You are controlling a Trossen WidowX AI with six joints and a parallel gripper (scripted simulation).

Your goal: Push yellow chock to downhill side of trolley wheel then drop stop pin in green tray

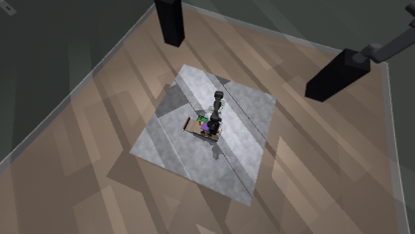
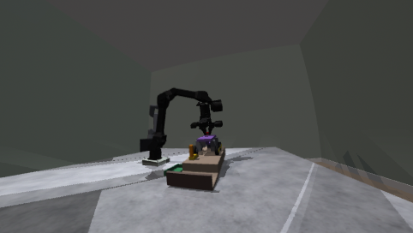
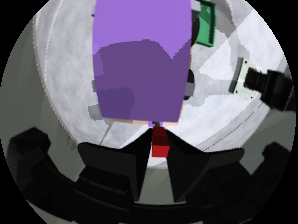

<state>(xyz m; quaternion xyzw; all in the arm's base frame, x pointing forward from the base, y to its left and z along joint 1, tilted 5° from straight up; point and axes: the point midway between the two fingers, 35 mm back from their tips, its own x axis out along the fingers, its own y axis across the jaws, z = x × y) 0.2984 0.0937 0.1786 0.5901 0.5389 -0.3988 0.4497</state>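
Observation:
The trolley (image 1: 205,126) (image 2: 206,139) (image 3: 140,60) has a purple top and stands on the brown ramp (image 1: 193,127) (image 2: 201,164). My gripper (image 2: 207,131) (image 3: 157,131) is at the trolley's uphill end, pointing down, shut on the stop pin. The pin's red head (image 2: 207,134) (image 3: 160,146) shows between the fingers; its lower part is hidden, so I cannot tell how deep it sits. The chock (image 1: 201,123) (image 2: 191,151), with its orange handle upright, is by the trolley's downhill wheel on the tray side; contact is too small to tell. The green tray (image 1: 201,118) (image 2: 174,169) (image 3: 214,30) lies beside the ramp.
A dark end board (image 2: 190,180) closes the ramp's low end. The arm's pale base plate (image 2: 155,162) (image 3: 239,80) stands on the same side of the ramp as the tray. The trolley body lies right next to the fingers in the wrist view.

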